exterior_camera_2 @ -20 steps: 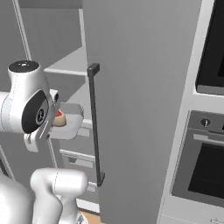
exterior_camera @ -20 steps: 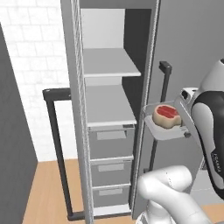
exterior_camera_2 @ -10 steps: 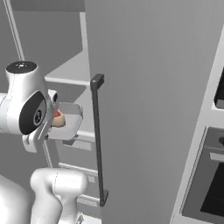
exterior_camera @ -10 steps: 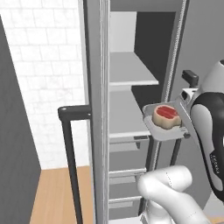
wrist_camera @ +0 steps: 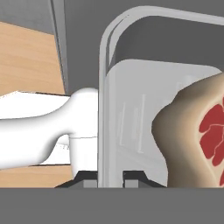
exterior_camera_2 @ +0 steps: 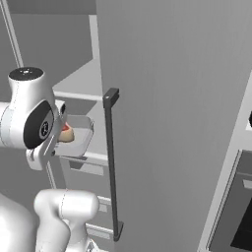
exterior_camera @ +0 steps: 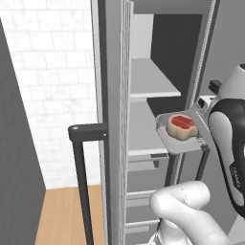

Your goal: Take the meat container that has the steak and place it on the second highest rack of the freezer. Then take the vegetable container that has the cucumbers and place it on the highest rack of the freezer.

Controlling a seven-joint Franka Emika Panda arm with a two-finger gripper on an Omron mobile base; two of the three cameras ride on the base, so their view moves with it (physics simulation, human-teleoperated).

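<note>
Left base view: shallow grey meat container [exterior_camera: 179,139] with tan-and-red steak [exterior_camera: 182,126] carried level at the end of the white arm, gripper [exterior_camera: 205,120] at its right rim, just before the open freezer's grey shelves [exterior_camera: 148,88]; grey door edge with black bar handle [exterior_camera: 82,172] to the left.

Right base view: tray [exterior_camera_2: 78,140] tucked behind the arm's joint, tall grey door with black handle [exterior_camera_2: 113,162] just right.

Hand view: dark fingertips [wrist_camera: 86,176] clamped together on the tray's rim [wrist_camera: 104,109], steak [wrist_camera: 199,140] right of it, wooden floor [wrist_camera: 26,57] beyond.
</note>
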